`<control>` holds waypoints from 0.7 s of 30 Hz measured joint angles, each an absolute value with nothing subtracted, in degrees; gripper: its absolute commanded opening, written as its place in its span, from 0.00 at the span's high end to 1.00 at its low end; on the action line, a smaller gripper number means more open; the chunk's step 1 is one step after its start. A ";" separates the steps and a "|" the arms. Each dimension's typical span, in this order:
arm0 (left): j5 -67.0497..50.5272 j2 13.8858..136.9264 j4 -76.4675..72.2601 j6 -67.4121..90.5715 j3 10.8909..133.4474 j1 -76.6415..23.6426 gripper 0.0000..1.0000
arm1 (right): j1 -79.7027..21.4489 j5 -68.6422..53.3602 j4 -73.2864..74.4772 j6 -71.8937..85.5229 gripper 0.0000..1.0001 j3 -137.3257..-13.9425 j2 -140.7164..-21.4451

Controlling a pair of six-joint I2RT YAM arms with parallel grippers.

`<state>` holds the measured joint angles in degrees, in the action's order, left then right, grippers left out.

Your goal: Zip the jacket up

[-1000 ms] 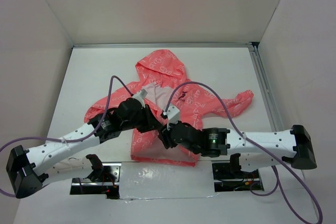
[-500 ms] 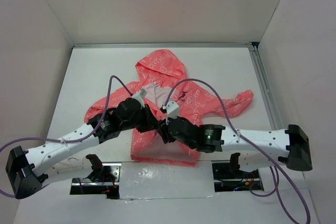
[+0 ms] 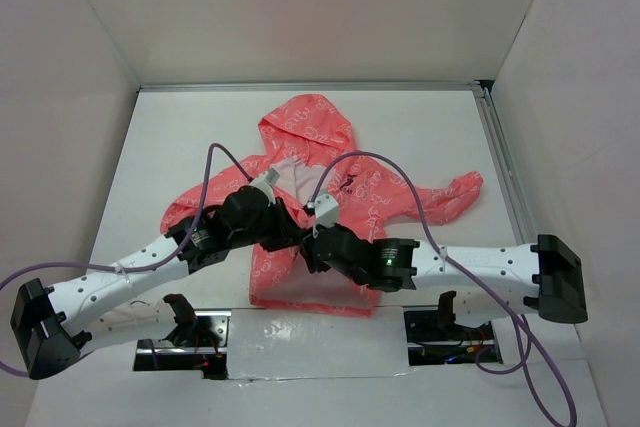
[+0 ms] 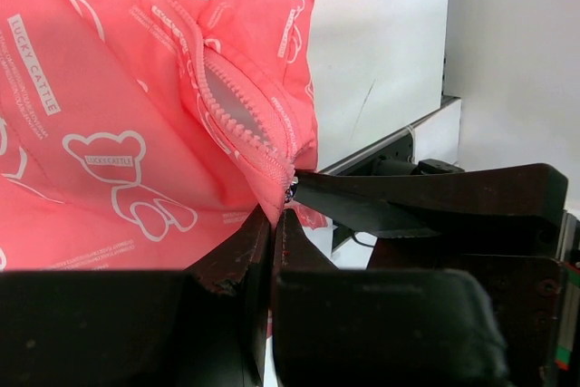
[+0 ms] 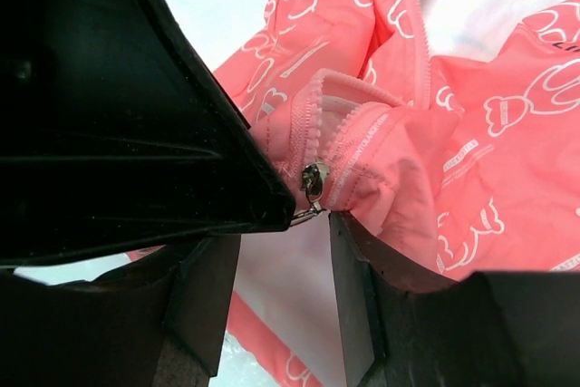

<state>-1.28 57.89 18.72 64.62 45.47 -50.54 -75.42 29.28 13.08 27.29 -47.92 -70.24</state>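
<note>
Jacket [image 3: 310, 137]: coral-pink, thin, printed in white with bears and small lettering. Lies spread face up mid-table [image 3: 430, 127], hood [image 3: 308, 117] toward the far wall, one sleeve [image 3: 450, 192] stretched out to the right, pale lining [image 3: 293, 169] showing where the front gapes open.

From above, only both arms meeting over the lower front, fingers hidden under the wrists. From the left wrist, more: left gripper [image 4: 272, 224] closed tight on a fold of fabric at the bottom end of the zipper teeth [image 4: 236, 115], lifted into a small peak, a dark finger of the other arm pointing in from the right.

From the right wrist, the metal slider [image 5: 314, 178] at the bottom of the zipper, small pull tab hanging below. Right gripper [image 5: 276, 242] parted, fingers either side just beneath the tab, one pressed against pink fabric; possibly touching the tab, hard to tell.
</note>
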 measured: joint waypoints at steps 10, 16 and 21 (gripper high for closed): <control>-1.10 57.89 17.02 64.18 45.47 -50.37 1.00 | -75.48 31.97 12.43 28.67 0.60 -47.22 -69.14; -0.73 57.89 16.69 63.22 45.47 -50.33 1.00 | -75.48 32.77 11.62 28.95 0.78 -46.24 -68.23; -0.43 57.84 16.71 62.98 45.41 -50.30 1.00 | -75.61 33.82 12.25 29.67 1.00 -45.89 -67.57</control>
<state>-0.43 57.84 16.71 62.98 45.41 -50.30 -75.61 33.82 12.25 29.67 -45.89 -67.57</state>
